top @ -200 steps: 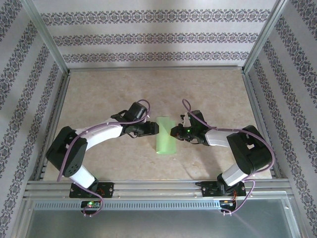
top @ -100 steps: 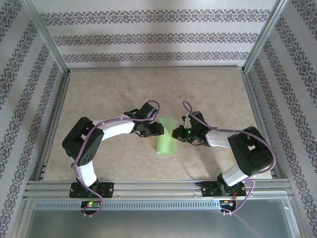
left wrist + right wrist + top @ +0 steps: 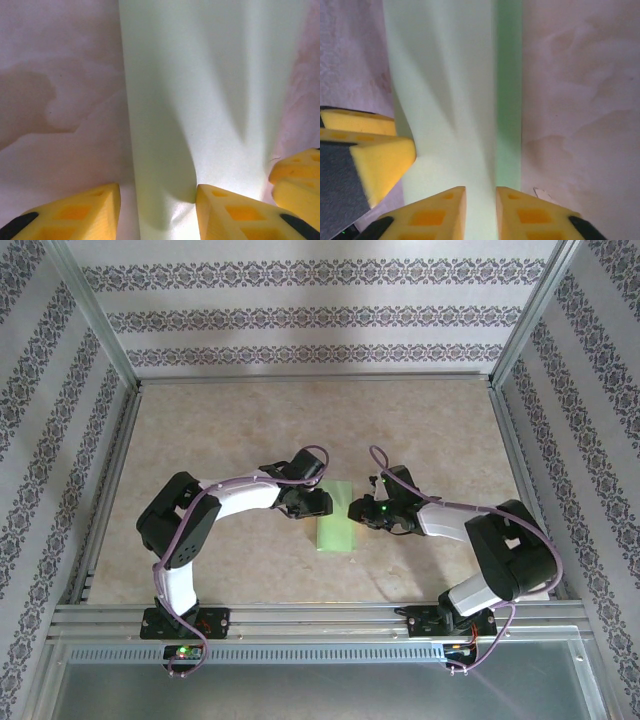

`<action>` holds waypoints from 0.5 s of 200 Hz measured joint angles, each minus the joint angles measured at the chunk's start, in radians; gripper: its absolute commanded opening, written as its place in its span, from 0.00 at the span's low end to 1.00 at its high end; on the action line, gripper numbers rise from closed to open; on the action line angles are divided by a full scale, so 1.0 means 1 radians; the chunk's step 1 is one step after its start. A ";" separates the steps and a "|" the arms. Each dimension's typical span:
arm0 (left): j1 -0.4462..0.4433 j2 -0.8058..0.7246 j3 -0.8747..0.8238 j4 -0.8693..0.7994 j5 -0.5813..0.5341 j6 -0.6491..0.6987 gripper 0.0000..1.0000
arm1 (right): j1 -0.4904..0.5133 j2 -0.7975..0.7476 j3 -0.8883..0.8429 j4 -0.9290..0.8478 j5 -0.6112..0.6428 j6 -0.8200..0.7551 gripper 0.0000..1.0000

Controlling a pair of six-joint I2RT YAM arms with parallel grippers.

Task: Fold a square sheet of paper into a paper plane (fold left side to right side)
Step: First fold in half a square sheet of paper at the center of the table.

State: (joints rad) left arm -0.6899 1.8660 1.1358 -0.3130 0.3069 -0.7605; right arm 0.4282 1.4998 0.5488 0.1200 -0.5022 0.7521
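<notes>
The square sheet of paper (image 3: 337,530) is light green and lies folded into a narrow upright strip at the table's middle. My left gripper (image 3: 320,504) sits on its upper left part and my right gripper (image 3: 355,508) at its upper right edge, their tips almost meeting. In the left wrist view the paper (image 3: 200,100) runs away from the open left gripper (image 3: 157,192), which straddles the paper's left edge, one finger (image 3: 235,210) resting on the sheet. In the right wrist view the right gripper (image 3: 480,192) stands slightly open over the paper (image 3: 450,90), whose upper layer bulges a little.
The beige table (image 3: 230,420) has free room on all sides of the paper. Aluminium rails (image 3: 320,620) run along the near edge, and patterned walls with metal posts (image 3: 110,350) close in the left, right and back.
The left arm has swung right onto the paper, and the sheet's raised flap has come down flatter. The right gripper's jaws, shut before, have parted a little.
</notes>
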 measured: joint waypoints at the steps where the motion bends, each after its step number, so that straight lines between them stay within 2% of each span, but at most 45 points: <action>1: 0.000 0.001 0.001 -0.001 -0.001 0.000 0.44 | 0.000 -0.002 0.000 -0.001 0.000 -0.001 0.30; 38: -0.006 0.021 0.032 -0.040 -0.021 0.000 0.44 | -0.012 -0.095 0.008 -0.104 0.068 -0.034 0.38; 86: -0.018 0.052 0.087 -0.108 -0.050 0.000 0.45 | -0.048 -0.179 0.011 -0.199 0.140 -0.071 0.38; 100: -0.018 0.059 0.100 -0.124 -0.049 -0.001 0.48 | -0.060 -0.188 0.011 -0.214 0.150 -0.077 0.38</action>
State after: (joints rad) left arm -0.7082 1.9247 1.2362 -0.4370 0.2577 -0.7612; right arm 0.3679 1.3113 0.5602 -0.0937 -0.3519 0.6754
